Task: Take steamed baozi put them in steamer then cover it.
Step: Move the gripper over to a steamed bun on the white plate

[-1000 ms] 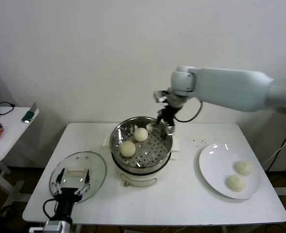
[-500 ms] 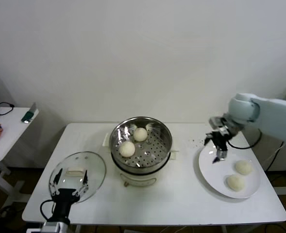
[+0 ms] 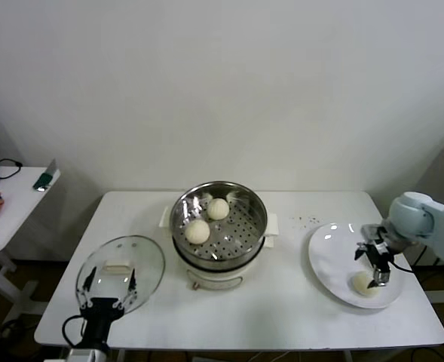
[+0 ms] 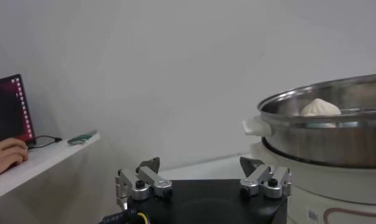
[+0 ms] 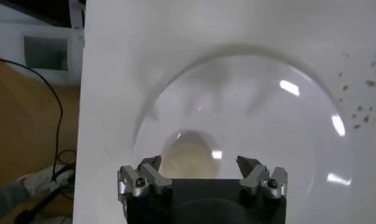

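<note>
Right gripper (image 3: pixel 378 265) hangs spread open, empty, over the white plate (image 3: pixel 329 260) at a bun (image 3: pixel 362 283); steamer (image 3: pixel 220 225) holds two baozi (image 3: pixel 197 231). Left gripper (image 3: pixel 108 289), open, idles near the cover (image 3: pixel 120 270).

Even, bright, diffuse light leaves only soft shadows on the worktop (image 3: pixel 282 302). Glare spots sit on the plate (image 5: pixel 309 115) near the right edge and on the steamer (image 3: pixel 220 226) rim. The right wrist view is blurred.
</note>
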Tool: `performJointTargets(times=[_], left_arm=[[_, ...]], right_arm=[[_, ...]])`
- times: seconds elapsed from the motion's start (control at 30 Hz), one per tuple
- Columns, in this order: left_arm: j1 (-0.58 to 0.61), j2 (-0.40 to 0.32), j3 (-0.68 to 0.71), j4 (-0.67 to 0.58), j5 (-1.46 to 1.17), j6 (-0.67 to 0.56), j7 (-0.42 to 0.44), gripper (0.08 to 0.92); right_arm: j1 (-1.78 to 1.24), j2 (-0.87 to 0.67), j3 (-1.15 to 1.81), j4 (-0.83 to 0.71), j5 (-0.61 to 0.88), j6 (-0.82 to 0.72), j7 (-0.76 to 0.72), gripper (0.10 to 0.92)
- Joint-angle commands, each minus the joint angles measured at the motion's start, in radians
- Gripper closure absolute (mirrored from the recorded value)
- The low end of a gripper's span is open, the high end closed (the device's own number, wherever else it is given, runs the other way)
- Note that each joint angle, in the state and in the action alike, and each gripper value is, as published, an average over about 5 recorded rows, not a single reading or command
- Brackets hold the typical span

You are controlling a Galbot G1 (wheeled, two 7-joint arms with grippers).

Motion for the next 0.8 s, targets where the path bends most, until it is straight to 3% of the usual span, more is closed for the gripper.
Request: performJointTargets(times=[0.03,0.8], left_arm=[[0.002,-0.004,0.000,0.005,0.005,-0.005,0.006,0.177],[0.004,-0.009,0.006,0.018,0.022,-0.011,0.001,0.177]], right_arm=[[-0.171,-0.004,0.131,-0.063,-0.087,0.014,-0.001,0.203],[-0.162,0.084,0.154,-0.126,-0.088,0.029,-0.005,0.203]])
